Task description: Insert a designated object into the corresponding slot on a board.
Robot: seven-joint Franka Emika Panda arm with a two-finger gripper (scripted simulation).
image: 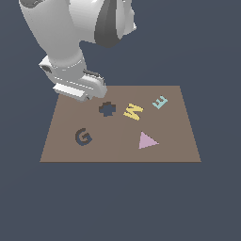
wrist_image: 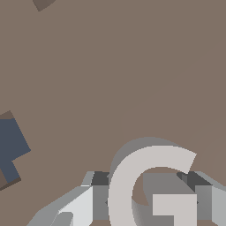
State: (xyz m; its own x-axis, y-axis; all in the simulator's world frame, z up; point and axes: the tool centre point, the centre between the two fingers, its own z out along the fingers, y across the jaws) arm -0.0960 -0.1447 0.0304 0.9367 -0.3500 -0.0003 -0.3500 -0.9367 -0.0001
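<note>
The pale grey-white G block (wrist_image: 132, 176) sits between my gripper's (wrist_image: 148, 190) two fingers (wrist_image: 88, 201), which press on its two sides just above the brown board (wrist_image: 110, 66). In the exterior view the gripper (image: 84, 95) hangs low over the board's (image: 117, 148) back corner on the exterior view's left, and the hand hides the block. The dark navy G-shaped slot (image: 83, 137) lies nearer the front on that same side, apart from the gripper.
A dark cross-shaped, lumpy-edged recess (image: 107, 109) lies just beside the hand. A yellow W (image: 133, 112), a teal E (image: 160, 101) and a pink triangle (image: 147, 140) sit on the board. A navy recess edge (wrist_image: 9, 148) shows in the wrist view.
</note>
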